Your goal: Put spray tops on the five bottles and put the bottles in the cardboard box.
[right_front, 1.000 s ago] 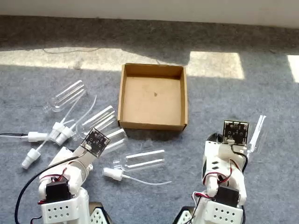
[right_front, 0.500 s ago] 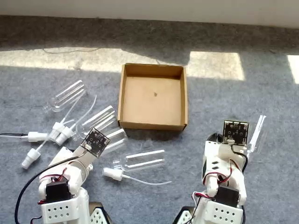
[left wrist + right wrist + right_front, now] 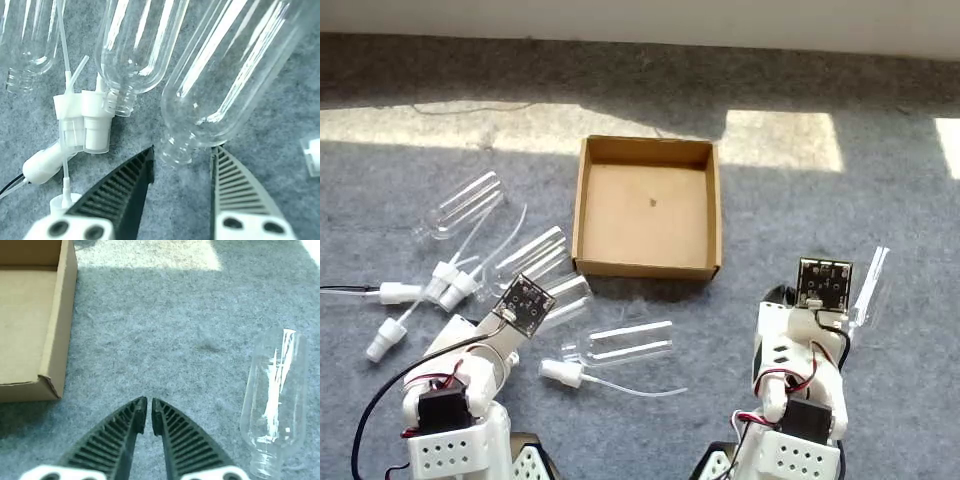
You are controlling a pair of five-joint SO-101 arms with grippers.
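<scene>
Across the table from above, a shallow brown cardboard box [image 3: 646, 268] stands open-topped in the middle of the grey carpet [image 3: 770, 200]. Five clear plastic bottles lie on their sides around it, all outside the box: one bottle [image 3: 465, 205] well off to the box's left, two bottles [image 3: 532, 253] [image 3: 567, 298] just off its near left corner by the left arm, another bottle [image 3: 625, 343] between the two arms, and the last bottle [image 3: 871, 283] just beside the right arm. White spray tops with thin dip tubes [image 3: 448, 283] lie loose in a cluster to the left of the left arm, and one more spray top [image 3: 563, 373] lies near the middle bottle. No bottle carries a top

From the left wrist, the left gripper [image 3: 182, 152] has its black ribbed jaws part open, low over the carpet. The open neck of one bottle [image 3: 235, 75] lies just between the fingertips, and I cannot tell whether either tip touches it. A second bottle [image 3: 142, 45] lies alongside, its neck against two spray tops [image 3: 85, 120] that lie side by side, and a third bottle [image 3: 25, 40] is at the frame's corner

From the right wrist, the right gripper [image 3: 149, 412] has its jaws pressed nearly together on nothing, a thin slit between the tips, above bare carpet. The lone bottle [image 3: 275, 395] lies near it on one side, and a corner of the box [image 3: 57, 340] stands on the other
</scene>
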